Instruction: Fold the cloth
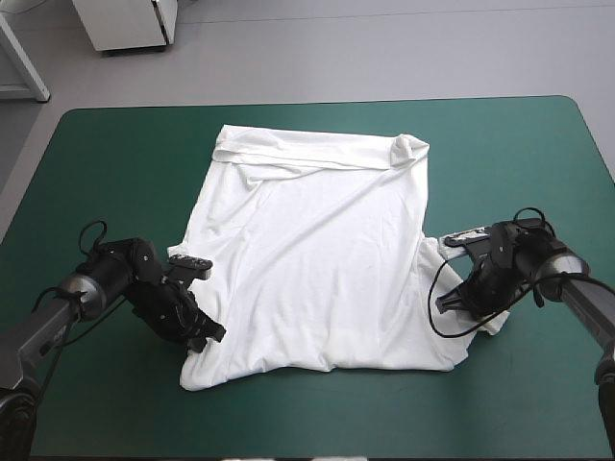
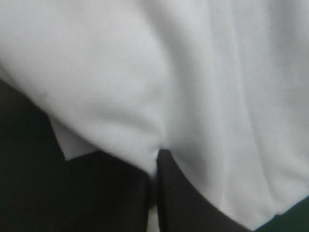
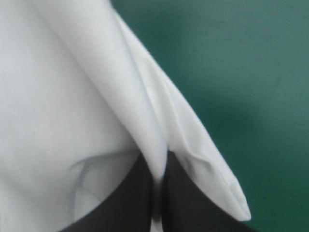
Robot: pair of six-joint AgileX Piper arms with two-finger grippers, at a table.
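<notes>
The white T-shirt (image 1: 317,259) lies spread on the teal-green cover, its far edge rolled into a thick fold. My left gripper (image 1: 199,336) sits low at the shirt's near left corner. In the left wrist view the black fingers (image 2: 174,203) meet in a point with white T-shirt (image 2: 193,72) pinched between them. My right gripper (image 1: 459,303) is at the shirt's near right edge. Its fingers (image 3: 140,198) are likewise all but closed on a folded edge of the T-shirt (image 3: 72,96).
Bare teal-green cover (image 1: 115,163) lies around the shirt on all sides, widest to the left and right. The table's near edge (image 1: 317,455) runs well below the shirt's near hem.
</notes>
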